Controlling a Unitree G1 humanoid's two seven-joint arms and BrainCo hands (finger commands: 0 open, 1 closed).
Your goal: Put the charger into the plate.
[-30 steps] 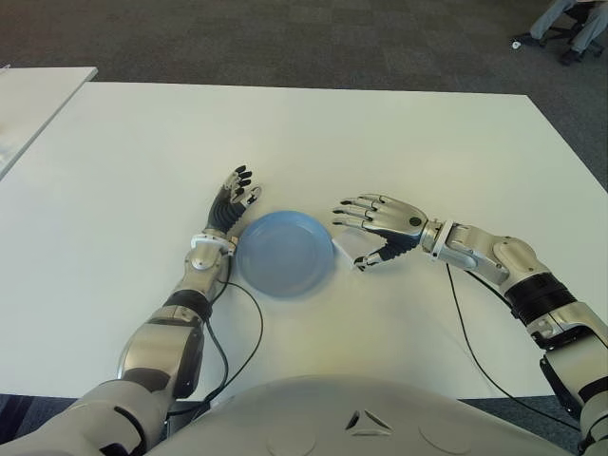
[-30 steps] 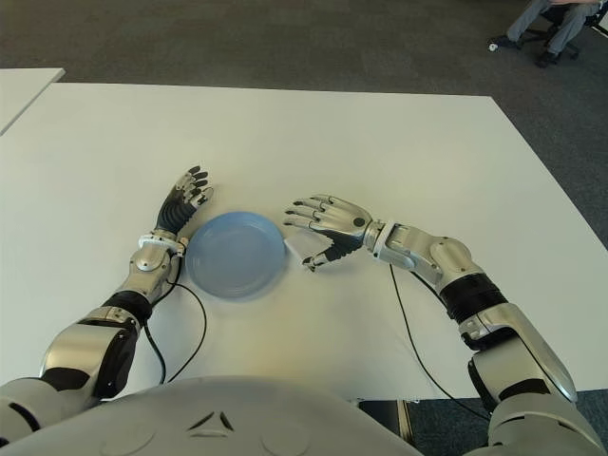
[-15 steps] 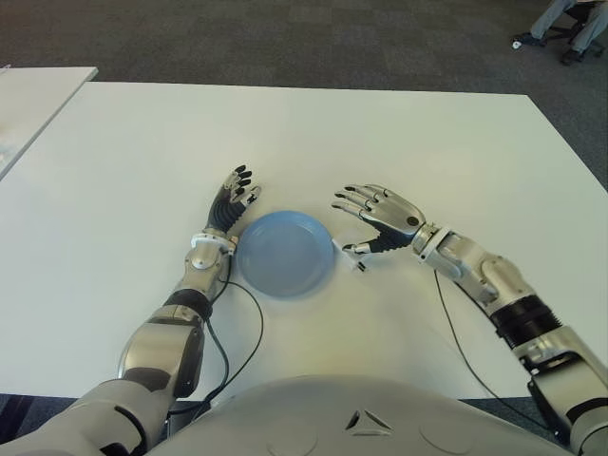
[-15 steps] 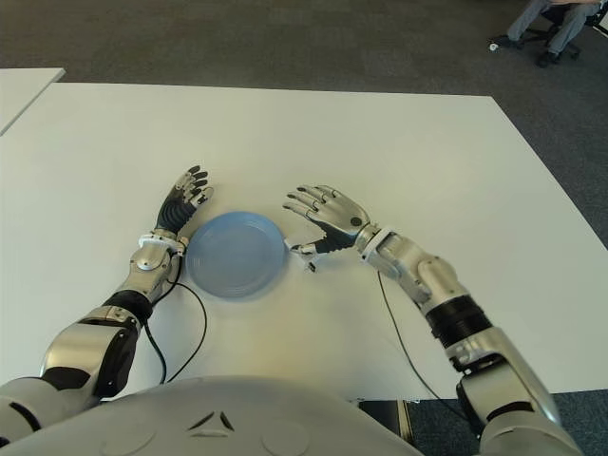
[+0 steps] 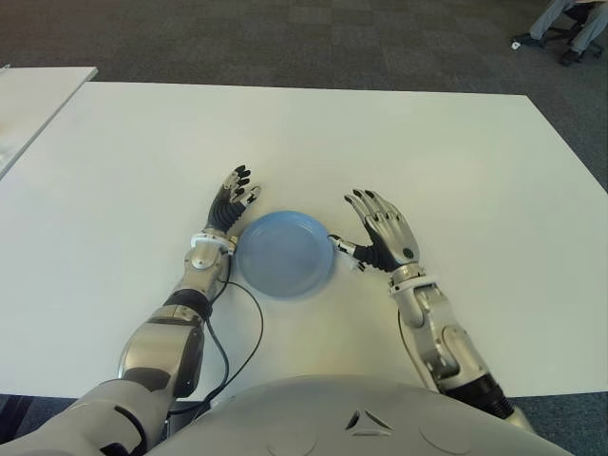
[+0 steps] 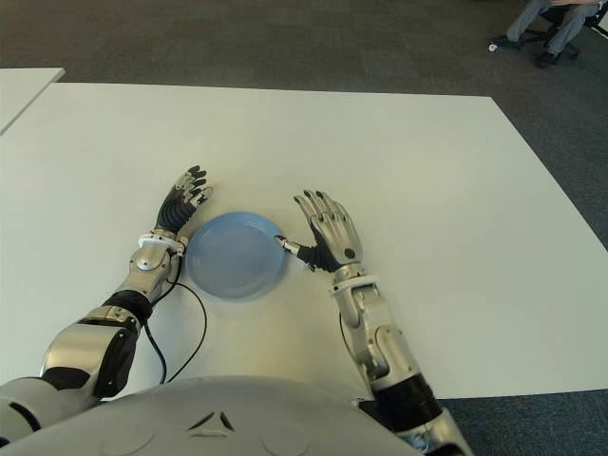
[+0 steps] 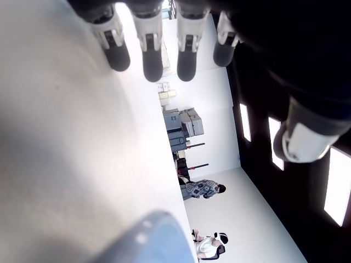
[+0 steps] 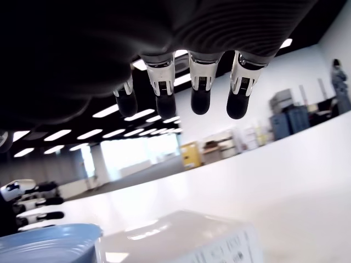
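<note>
- Wide white rectangular worktop (image 5: 427,142): nothing on it has shifted over the last second; grey carpet (image 5: 285,38) beyond its far edge, and a seated person's legs (image 5: 570,24) at the far right corner.
- Right arm (image 5: 432,332): the big change. A second ago the forearm came in from the right, lying across the worktop; now it runs from the robot's body straight forward, so we see the wrist swung round and the fingers pointing away from us.
- Round pale-blue plastic plate (image 5: 284,253): same spot, nothing in it. Task not done yet.
- Right robot hand (image 5: 382,239): just right of the plate rim, fingers (image 8: 200,87) spread and straight, grasping nothing. Its thumb side sits against the charger; we cannot tell whether it actually touches.
- Left robot hand (image 5: 231,204): idle, unmoved, shows at the plate's left rim, fingers (image 7: 151,46) straight and apart, holding nothing.
- Small white boxy charger (image 6: 293,249): on the worktop, between the plate's right rim and the right robot hand's thumb, nearly hidden in the eye views. The right wrist view shows its white body (image 8: 186,238) flat on the worktop just beside the plate's edge (image 8: 52,244), under the open palm.
- Our read: the turn of the arm puts the palm behind the charger. We judge a grasp or a sideways nudge into the plate comes next; the raised rim could block a push.
</note>
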